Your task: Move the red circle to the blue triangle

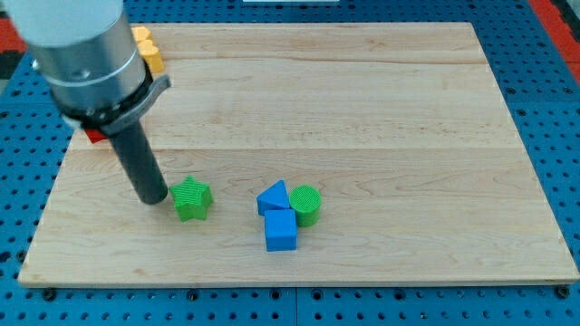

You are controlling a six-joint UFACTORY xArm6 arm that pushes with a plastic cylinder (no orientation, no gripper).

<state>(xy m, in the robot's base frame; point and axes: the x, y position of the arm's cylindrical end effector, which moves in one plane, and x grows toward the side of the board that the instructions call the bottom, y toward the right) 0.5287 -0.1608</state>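
Note:
The blue triangle (272, 196) lies below the board's middle, touching a blue cube (280, 229) below it and a green circle (305, 205) on its right. A green star (191, 198) lies to the left of them. My tip (152, 198) rests on the board just left of the green star, close to it. Only a small red piece (94, 137) shows at the view's left, behind my arm; its shape is hidden, so I cannot tell if it is the red circle.
A yellow block (148, 51) sits at the board's top left corner, partly hidden by my arm. The wooden board (362, 109) lies on a blue perforated table (562, 136).

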